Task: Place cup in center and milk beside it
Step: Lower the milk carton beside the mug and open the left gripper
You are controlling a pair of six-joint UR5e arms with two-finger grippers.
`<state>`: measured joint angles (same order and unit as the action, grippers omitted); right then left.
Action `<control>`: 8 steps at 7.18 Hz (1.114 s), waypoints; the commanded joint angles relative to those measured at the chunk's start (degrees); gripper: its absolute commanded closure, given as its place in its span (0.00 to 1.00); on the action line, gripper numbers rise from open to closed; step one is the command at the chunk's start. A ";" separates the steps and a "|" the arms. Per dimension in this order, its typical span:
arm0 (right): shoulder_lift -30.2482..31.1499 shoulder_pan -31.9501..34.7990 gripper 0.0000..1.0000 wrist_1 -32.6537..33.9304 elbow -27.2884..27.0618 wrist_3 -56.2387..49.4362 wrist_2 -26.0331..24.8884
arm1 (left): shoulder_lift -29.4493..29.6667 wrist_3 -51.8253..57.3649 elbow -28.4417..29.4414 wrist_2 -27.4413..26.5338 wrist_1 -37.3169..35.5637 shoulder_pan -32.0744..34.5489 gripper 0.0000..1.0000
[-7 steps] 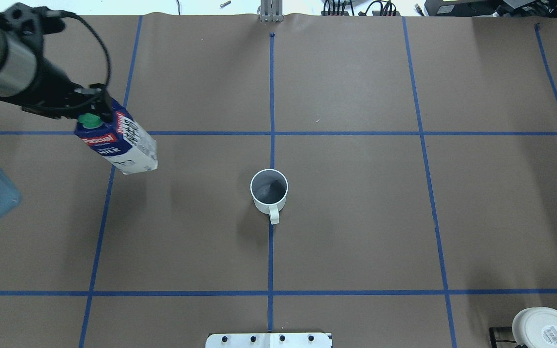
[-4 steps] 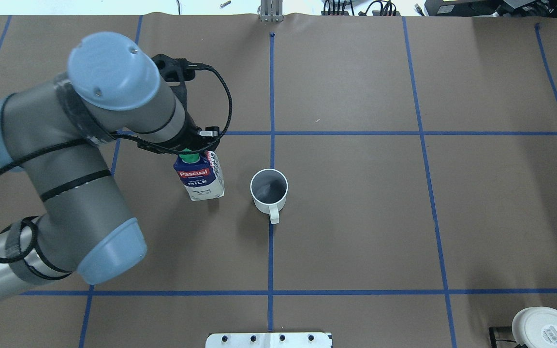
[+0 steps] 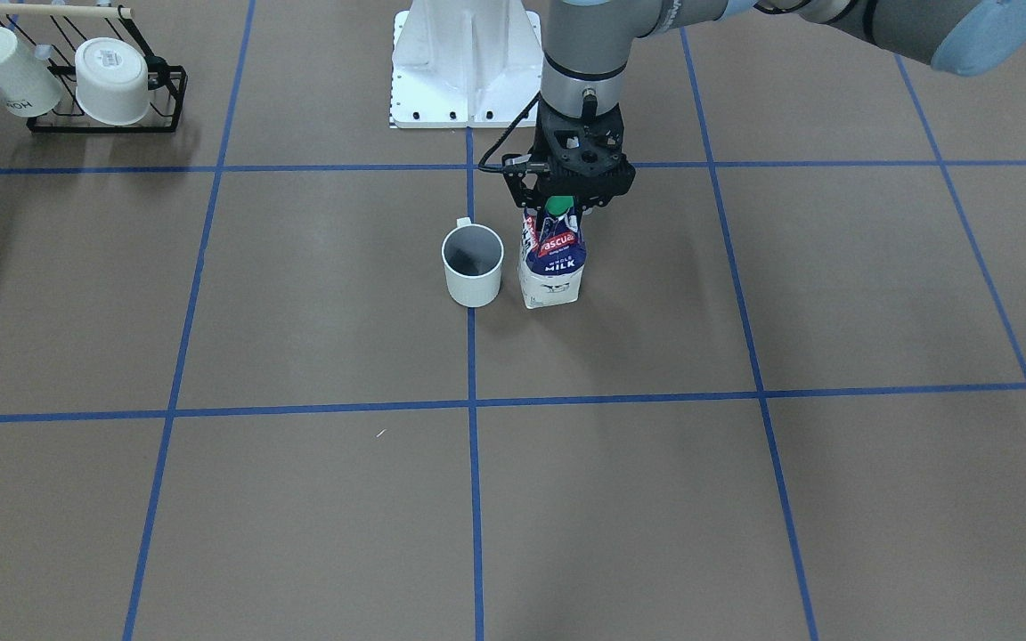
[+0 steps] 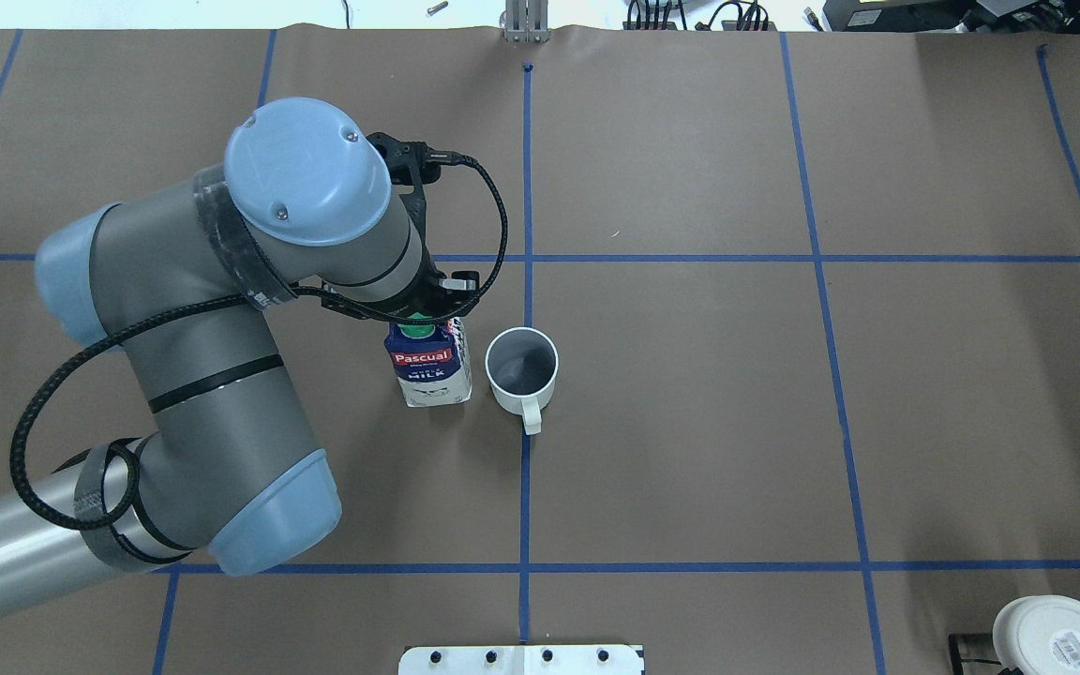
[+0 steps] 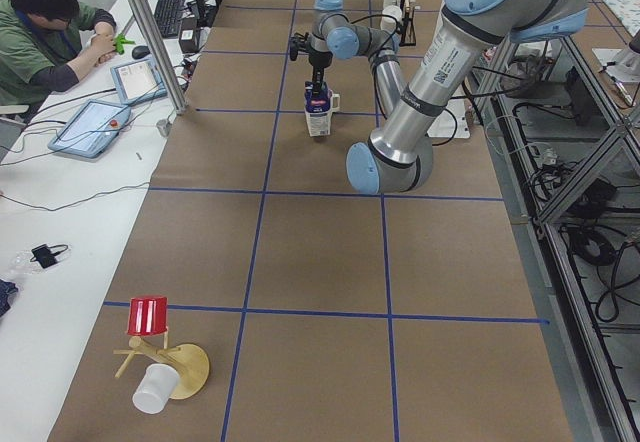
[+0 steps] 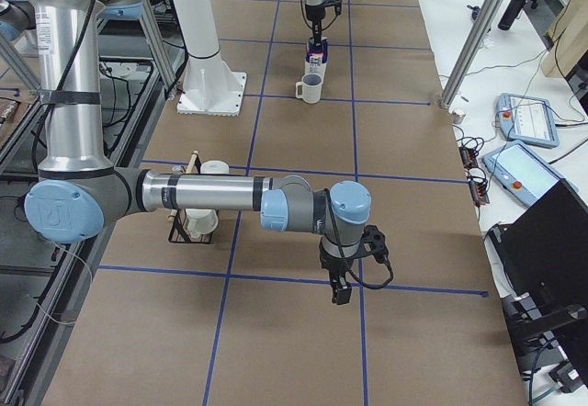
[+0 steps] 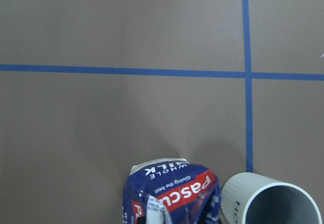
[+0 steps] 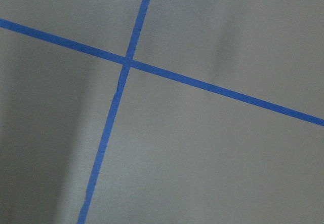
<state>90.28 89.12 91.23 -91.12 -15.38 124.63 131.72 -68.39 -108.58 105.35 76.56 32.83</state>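
Jaws of the left gripper (image 3: 565, 198) are clamped on the top of the milk (image 4: 429, 367), right at its green cap (image 3: 556, 206). The carton is upright just beside the cup (image 4: 522, 366), on the cup's left (a narrow gap shows between them). The cup sits on the blue tape line (image 4: 525, 487) that splits the center (image 4: 671, 412). The right gripper (image 6: 341, 288) hangs well apart from the cup, and I cannot tell how its jaws stand.

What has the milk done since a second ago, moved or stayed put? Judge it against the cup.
Yes. In the overhead view the milk has moved right, from far left of the cup to close beside its left side.
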 commanded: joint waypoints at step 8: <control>-0.01 0.00 0.00 -0.09 0.33 0.00 0.00 | -1.55 0.97 -2.58 0.56 2.03 0.99 0.02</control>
<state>90.27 89.12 91.21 -90.85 -15.38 124.63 130.35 -67.87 -109.62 105.44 79.89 32.23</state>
